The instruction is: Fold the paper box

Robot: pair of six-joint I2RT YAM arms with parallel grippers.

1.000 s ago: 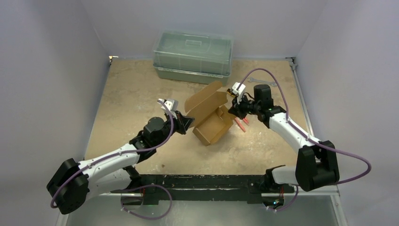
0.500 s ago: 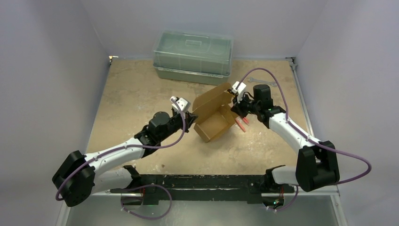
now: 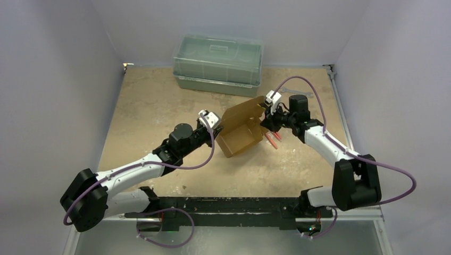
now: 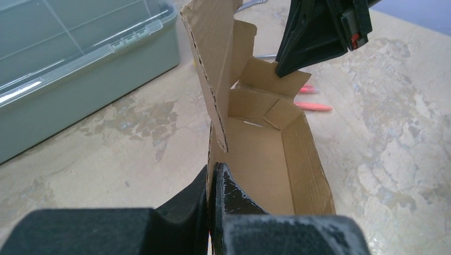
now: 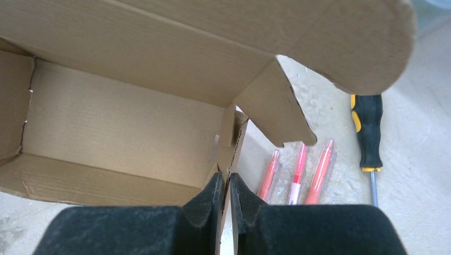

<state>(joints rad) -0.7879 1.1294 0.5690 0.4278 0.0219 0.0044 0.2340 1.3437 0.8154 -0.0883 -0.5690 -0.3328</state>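
Left claw [image 4: 213,174] and right claw [image 5: 227,181] clamp opposite wall edges of the paper box [image 3: 240,139].
Red pens [image 5: 296,172] lie just right of it.

My left arm [image 3: 133,171] reaches from the bottom left toward the middle, stretched out long and low. At its tip is my left gripper [image 4: 211,171]. Its two black fingers [image 4: 183,199] are squeezed tight on a thin wall of the paper box [image 4: 255,159].

My right arm [image 3: 331,147] goes up from the bottom right, then bends in toward the middle. My right gripper [image 5: 226,179] pinches too. Its fingers [image 5: 205,199] are very close, with only a thin edge of the box between them.

My two grippers face each other, a little apart.
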